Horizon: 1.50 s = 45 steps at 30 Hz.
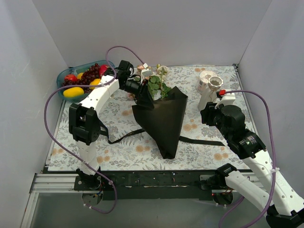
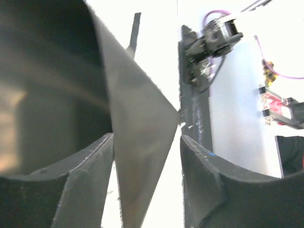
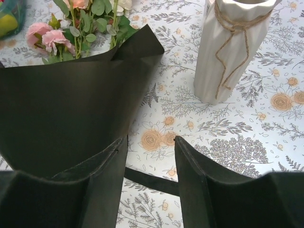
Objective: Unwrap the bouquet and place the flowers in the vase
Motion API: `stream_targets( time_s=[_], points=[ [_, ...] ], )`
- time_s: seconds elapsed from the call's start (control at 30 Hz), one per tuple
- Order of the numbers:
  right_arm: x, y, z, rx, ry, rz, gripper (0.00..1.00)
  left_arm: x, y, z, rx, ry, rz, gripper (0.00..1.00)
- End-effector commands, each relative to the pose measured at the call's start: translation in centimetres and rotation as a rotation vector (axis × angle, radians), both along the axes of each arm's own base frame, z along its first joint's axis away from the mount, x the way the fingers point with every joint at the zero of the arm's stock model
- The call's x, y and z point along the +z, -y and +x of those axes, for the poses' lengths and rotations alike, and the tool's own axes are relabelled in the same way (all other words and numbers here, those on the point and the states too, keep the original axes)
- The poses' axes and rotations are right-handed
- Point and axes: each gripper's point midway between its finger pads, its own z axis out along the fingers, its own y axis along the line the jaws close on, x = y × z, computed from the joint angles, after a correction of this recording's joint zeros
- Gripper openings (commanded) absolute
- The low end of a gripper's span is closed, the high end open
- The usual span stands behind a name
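Left gripper (image 2: 147, 137): jaws partly apart, astride an edge of the black paper of the bouquet (image 1: 164, 118), well left of the vase (image 1: 209, 83); clamped or not, cannot tell. Right gripper (image 3: 149, 140): part-open, empty, hovering just in front of the vase. Flowers (image 1: 156, 84) lying in the wrap, left of the vase.

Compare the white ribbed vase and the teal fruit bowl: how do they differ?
The white ribbed ceramic vase is tall and narrow; the teal plastic bowl is low and wide. The vase stands rear right, with no flowers in it; the bowl sits rear left, full of fruit. Both rest on the floral tablecloth.
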Motion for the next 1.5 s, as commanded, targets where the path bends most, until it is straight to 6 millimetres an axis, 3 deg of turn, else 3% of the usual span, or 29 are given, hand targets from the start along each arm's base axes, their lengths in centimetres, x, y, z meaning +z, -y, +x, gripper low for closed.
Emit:
stream_targets(
  time_s=[0.0,0.1,0.2,0.33,0.4,0.57,0.87,0.97,1.1,1.2,1.23,1.27,1.3,1.37,1.47],
  points=[
    [3.3,0.5,0.1,-0.023,0.085,0.032,0.56,9.7,3.1,-3.7,-0.062,0.061,-0.175,0.67],
    [3.6,0.7,0.1,-0.03,0.092,0.026,0.63,10.8,4.5,-5.6,-0.119,0.017,-0.221,0.89],
    [3.8,1.0,0.1,-0.037,0.101,0.018,0.66,10.2,6.4,-6.5,-0.164,-0.007,-0.209,0.91],
    [4.6,1.3,0.1,-0.044,0.118,0.006,0.69,11.3,8.1,-7.5,-0.229,-0.073,-0.228,0.97],
    [5.0,1.5,0.1,-0.052,0.129,-0.002,0.7,12.5,8.9,-7.4,-0.252,-0.071,-0.25,0.98],
    [6.6,2.0,0.0,-0.065,0.168,-0.007,0.74,15.4,11.0,-10.0,-0.362,-0.16,-0.279,0.98],
    [9.7,3.2,-0.6,-0.091,0.231,-0.016,0.76,16.9,11.4,-10.9,-0.382,-0.133,-0.299,0.98],
    [11.0,3.5,-0.8,-0.099,0.258,-0.01,0.76,16.8,11.9,-9.2,-0.275,-0.063,-0.296,0.98],
    [12.8,3.6,-1.1,-0.098,0.288,0.009,0.76,14.5,12.9,-1.7,0.034,0.053,-0.234,0.98],
    [13.7,3.6,-1.5,-0.087,0.298,0.016,0.76,10.8,13.4,3.3,0.148,0.05,-0.131,0.98],
    [14.1,3.6,-1.6,-0.083,0.305,0.022,0.76,9.4,14.0,5.1,0.22,0.133,-0.067,0.98],
    [14.2,3.6,-1.7,-0.08,0.305,0.023,0.77,9.7,14.1,5.6,0.244,0.173,-0.032,0.98],
    [14.2,3.4,-1.7,-0.073,0.303,0.025,0.77,7.5,14.7,6.6,0.278,0.192,0.023,0.98],
    [14.0,3.3,-1.7,-0.066,0.299,0.024,0.76,5.2,15.8,7.4,0.335,0.275,0.096,0.98],
    [13.5,3.3,-1.7,-0.068,0.284,0.02,0.76,3.6,17.0,6.4,0.303,0.364,0.146,0.98]
  ],
)
